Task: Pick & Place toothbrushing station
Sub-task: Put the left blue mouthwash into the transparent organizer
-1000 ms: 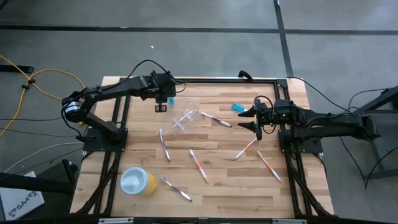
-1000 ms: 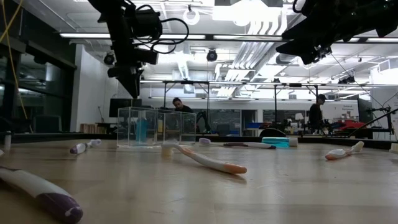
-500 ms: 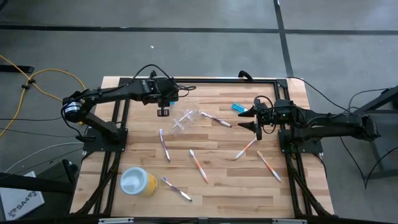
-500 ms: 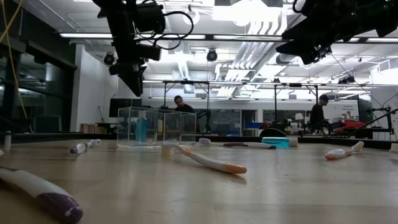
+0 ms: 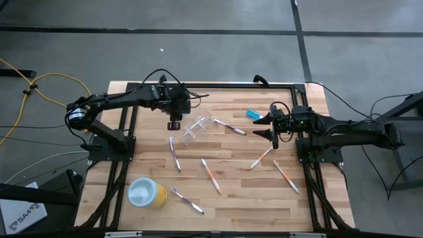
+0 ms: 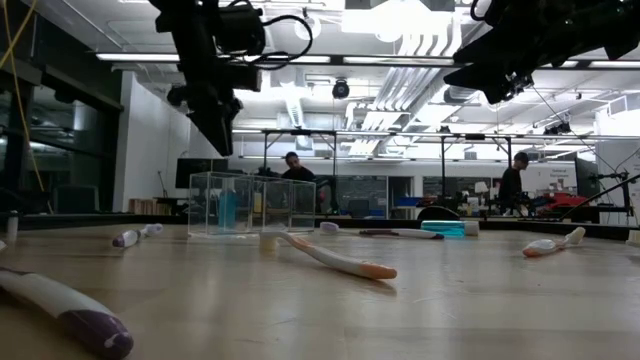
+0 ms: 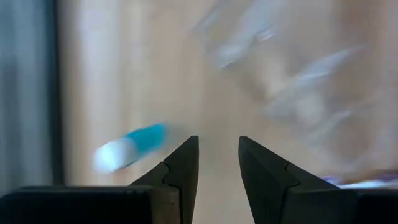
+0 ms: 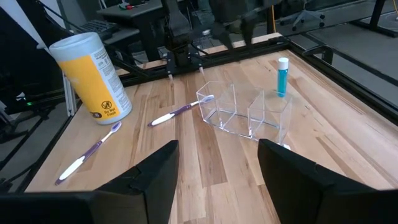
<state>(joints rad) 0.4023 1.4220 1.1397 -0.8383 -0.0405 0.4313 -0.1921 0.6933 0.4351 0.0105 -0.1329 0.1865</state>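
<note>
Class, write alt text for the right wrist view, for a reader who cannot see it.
A clear plastic holder with open compartments stands on a wooden table, a small blue tube upright beside it. A yellow cup stands farther off, with two purple toothbrushes lying between. The right claw is open in the foreground.

The wooden table (image 5: 231, 198) carries a clear plastic holder (image 5: 196, 128) near its middle, a yellow canister (image 5: 147, 193) (standing at one corner), two blue tubes (image 5: 252, 114), and toothbrushes (image 5: 211, 176) scattered flat across the boards.
</note>
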